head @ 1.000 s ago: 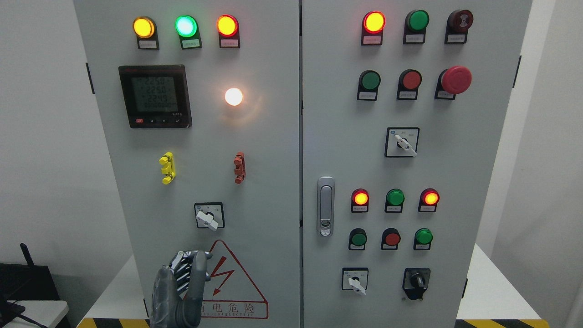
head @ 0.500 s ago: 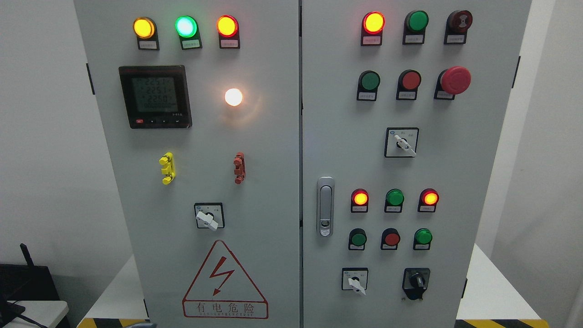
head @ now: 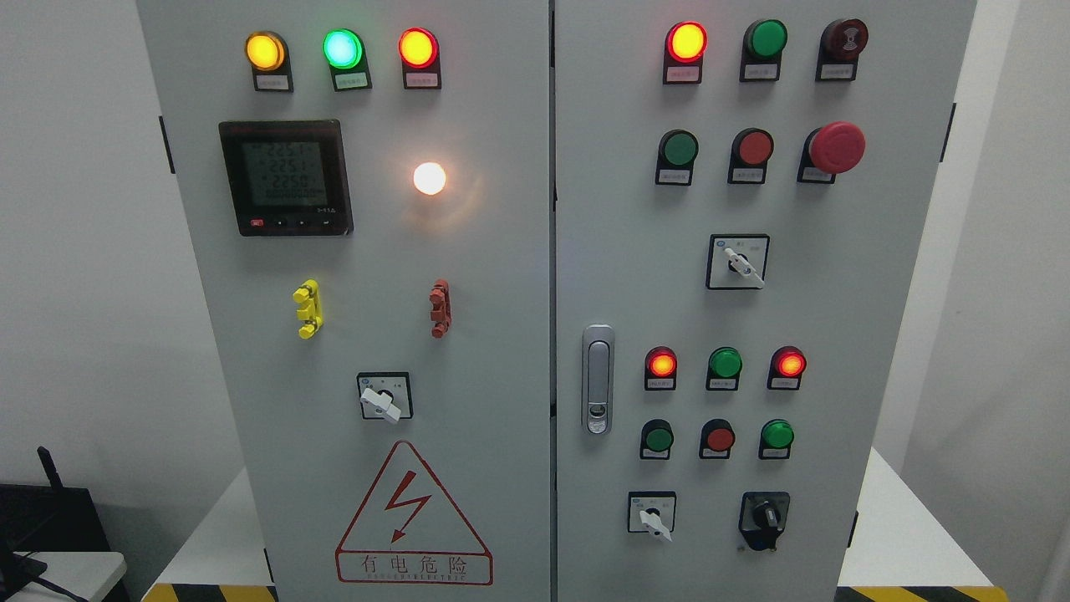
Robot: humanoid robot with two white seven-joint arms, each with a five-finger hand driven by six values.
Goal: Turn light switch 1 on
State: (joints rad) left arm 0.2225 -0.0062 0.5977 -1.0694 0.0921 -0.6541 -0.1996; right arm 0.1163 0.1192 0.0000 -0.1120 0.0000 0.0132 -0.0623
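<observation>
A grey electrical cabinet (head: 501, 276) with two doors fills the head view. On the left door a white rotary switch (head: 383, 401) sits below the middle, its white lever pointing down to the right. Above it a round white lamp (head: 430, 178) glows brightly. Neither of my hands shows in the picture.
The left door also carries a digital meter (head: 285, 176), a yellow clip (head: 307, 308), a red clip (head: 440, 308), lit yellow, green and red lamps along the top, and a red warning triangle (head: 413, 518). The right door has a latch handle (head: 597, 379), several push buttons, a red emergency stop (head: 836, 147) and more rotary switches.
My left hand, raised in front of the warning triangle a second ago, has dropped out of the bottom of the picture. The switch and the lamps look unchanged.
</observation>
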